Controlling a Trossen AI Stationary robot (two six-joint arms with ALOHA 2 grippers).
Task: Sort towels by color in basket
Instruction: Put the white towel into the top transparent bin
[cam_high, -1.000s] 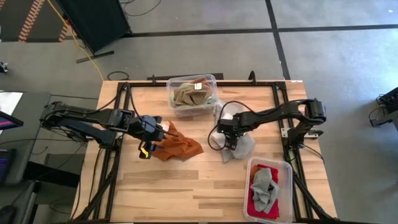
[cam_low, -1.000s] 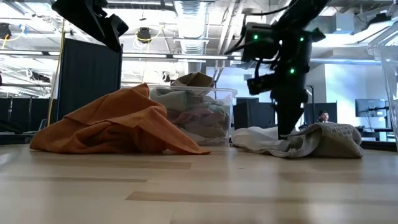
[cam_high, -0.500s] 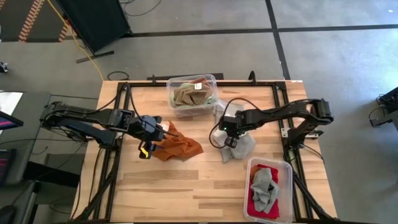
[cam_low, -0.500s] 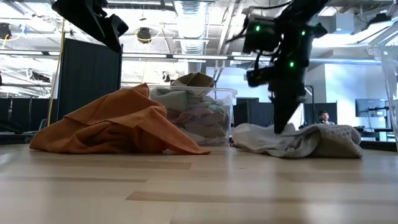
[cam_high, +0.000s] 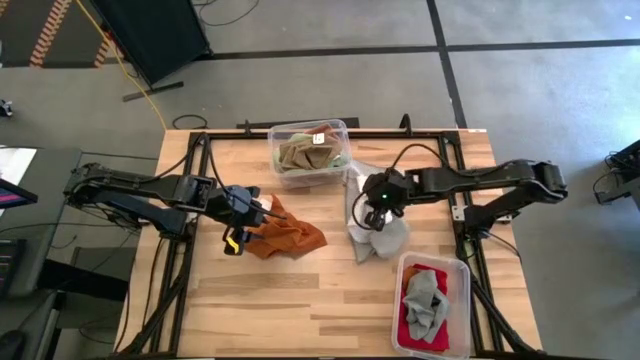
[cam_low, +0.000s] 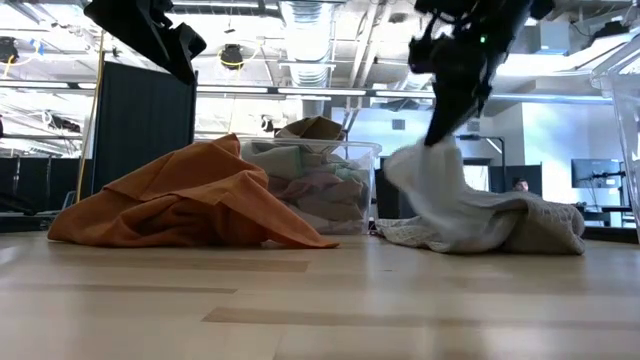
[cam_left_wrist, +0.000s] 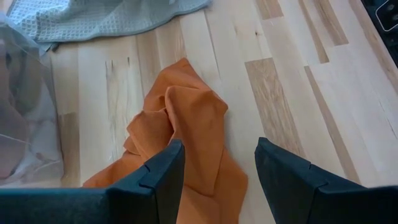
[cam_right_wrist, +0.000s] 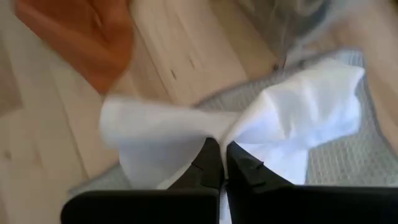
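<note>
Right gripper (cam_low: 437, 135), jaws clamped on white towel (cam_low: 440, 200), now lifts it off grey towel (cam_high: 388, 238), table centre-right, 3 o'clock of orange towel (cam_high: 285, 236). Pick succeeded; bin drop next. Left gripper (cam_left_wrist: 217, 171) jaws apart, unmoved above orange towel.

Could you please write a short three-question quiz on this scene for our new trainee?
1. True or false: the right gripper is shut on the white towel.
2. Which towel lies under the open left gripper? A) red B) orange towel C) pink
3. Fill in: the white towel hangs partly lifted off the ____ towel on the table.

Key: 1 true; 2 B; 3 grey.
</note>
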